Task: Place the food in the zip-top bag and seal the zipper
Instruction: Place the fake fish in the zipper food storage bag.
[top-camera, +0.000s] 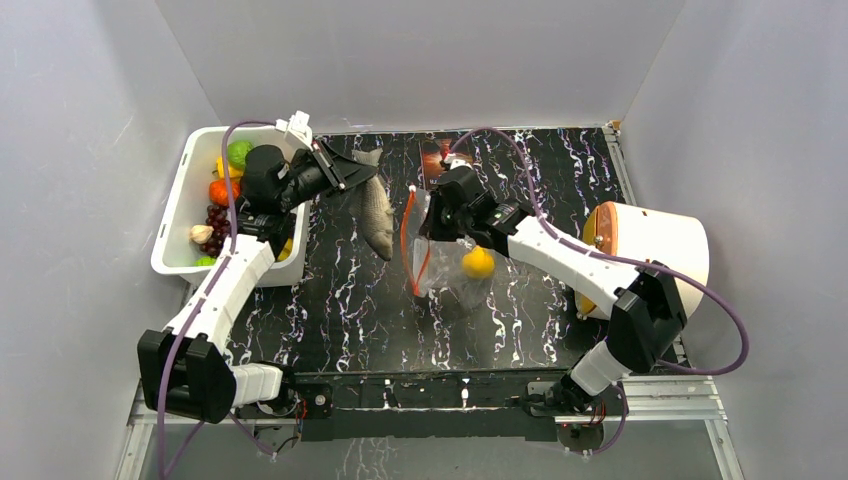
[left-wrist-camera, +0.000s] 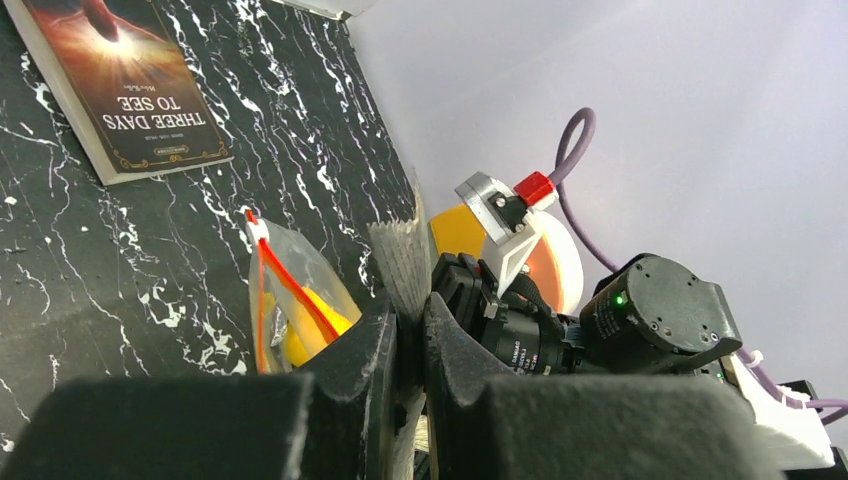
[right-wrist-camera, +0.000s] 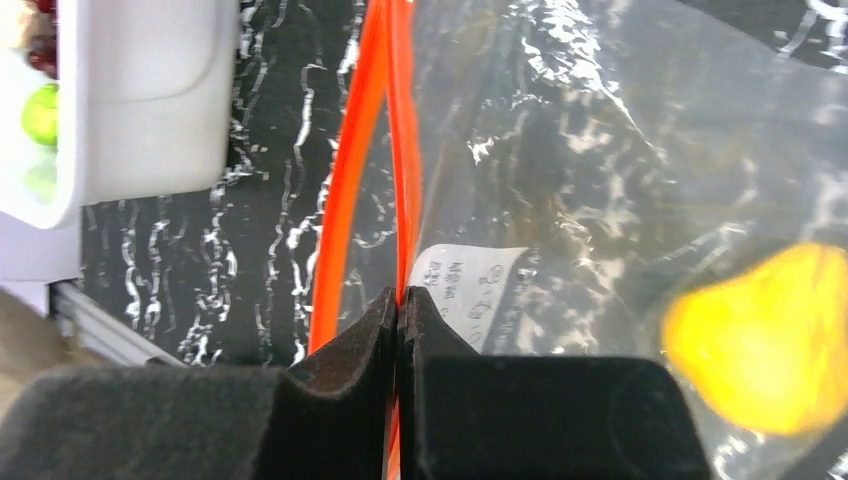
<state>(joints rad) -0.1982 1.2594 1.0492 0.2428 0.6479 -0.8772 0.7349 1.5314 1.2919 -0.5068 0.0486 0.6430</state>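
- Left end effector (top-camera: 352, 172) was pressed together on the tail fin of a grey fish (top-camera: 376, 215); in my left wrist view the fin (left-wrist-camera: 400, 262) stuck up from between the pads.
- The fish hung off that grip, head toward the near edge, above the dark marbled surface (top-camera: 330, 300) and just beside the white tub (top-camera: 185, 180).
- My right end effector (top-camera: 427, 228) was clamped shut on the bag (top-camera: 450, 285) at its mouth, pinching the zipper (top-camera: 406, 235).
- In the right wrist view one orange strip of the zipper (right-wrist-camera: 402, 150) ran straight into the closed pads (right-wrist-camera: 430, 330), while the other strip bowed away to the left, so the mouth stood parted.
- The bag sat near the middle of the surface, its mouth turned toward the fish and the tub.
- A yellow fruit (top-camera: 478, 263) lay inside the bag, beyond the white label (right-wrist-camera: 470, 285).
- More fruit lay in the tub.
- A book (left-wrist-camera: 130, 80) lay flat at the far edge of the surface, behind the bag.
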